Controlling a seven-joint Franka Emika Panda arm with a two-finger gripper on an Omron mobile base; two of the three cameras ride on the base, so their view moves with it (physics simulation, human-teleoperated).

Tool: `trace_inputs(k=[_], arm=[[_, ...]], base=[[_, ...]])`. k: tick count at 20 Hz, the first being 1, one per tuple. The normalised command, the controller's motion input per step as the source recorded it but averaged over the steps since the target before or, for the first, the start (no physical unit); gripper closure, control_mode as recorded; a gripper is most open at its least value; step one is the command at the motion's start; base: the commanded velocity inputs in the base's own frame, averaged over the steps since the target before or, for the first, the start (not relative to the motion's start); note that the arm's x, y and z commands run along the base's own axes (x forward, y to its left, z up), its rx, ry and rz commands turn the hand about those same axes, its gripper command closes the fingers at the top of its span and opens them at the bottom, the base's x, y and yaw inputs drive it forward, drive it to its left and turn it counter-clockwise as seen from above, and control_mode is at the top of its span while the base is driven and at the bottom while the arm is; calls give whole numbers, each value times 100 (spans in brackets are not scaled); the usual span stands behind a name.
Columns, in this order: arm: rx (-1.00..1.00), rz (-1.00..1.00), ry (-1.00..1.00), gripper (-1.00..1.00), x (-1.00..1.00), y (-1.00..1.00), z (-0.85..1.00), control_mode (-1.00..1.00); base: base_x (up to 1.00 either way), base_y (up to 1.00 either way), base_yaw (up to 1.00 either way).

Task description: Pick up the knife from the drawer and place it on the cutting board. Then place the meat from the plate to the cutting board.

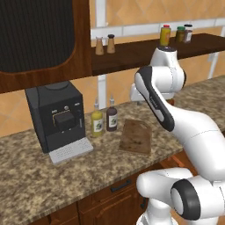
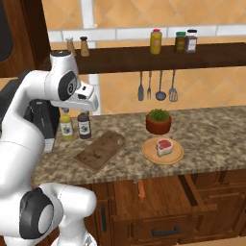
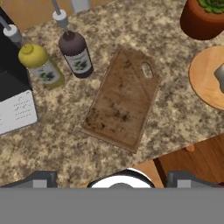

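The cutting board (image 2: 100, 150) lies bare on the granite counter, seen too in the left base view (image 1: 136, 137). My gripper (image 3: 113, 177) hovers high above the cutting board (image 3: 122, 100), fingers spread wide, open and holding nothing; the hand (image 2: 86, 98) points down. Below the counter the drawer (image 2: 168, 190) stands pulled out. The knife (image 2: 141, 190) lies at its left side, orange-red handle showing, blade tucked under the counter edge. To the board's right, the meat (image 2: 164, 146) rests on the tan plate (image 2: 149, 154). The plate (image 3: 205, 83) is cut by the hand view's right edge.
A black coffee machine (image 1: 57, 116) stands at the left, with a yellow bottle (image 3: 41, 65) and a dark bottle (image 3: 75, 53) just behind the board. A potted plant (image 2: 158, 121) sits behind the plate. Utensils (image 2: 156, 89) hang under a wall shelf holding jars.
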Motion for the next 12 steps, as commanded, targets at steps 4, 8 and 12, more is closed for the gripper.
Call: trace_inputs(k=[4,8,12], arm=[[2,0,0,-100,-2,-25,-29,-100],[15,-2,0,-100,-30,-97,-55,-100],[16,-5,0,-100,-55,-100,-45,-100]], base=[[1,0,0],[0,0,0],[0,0,0]])
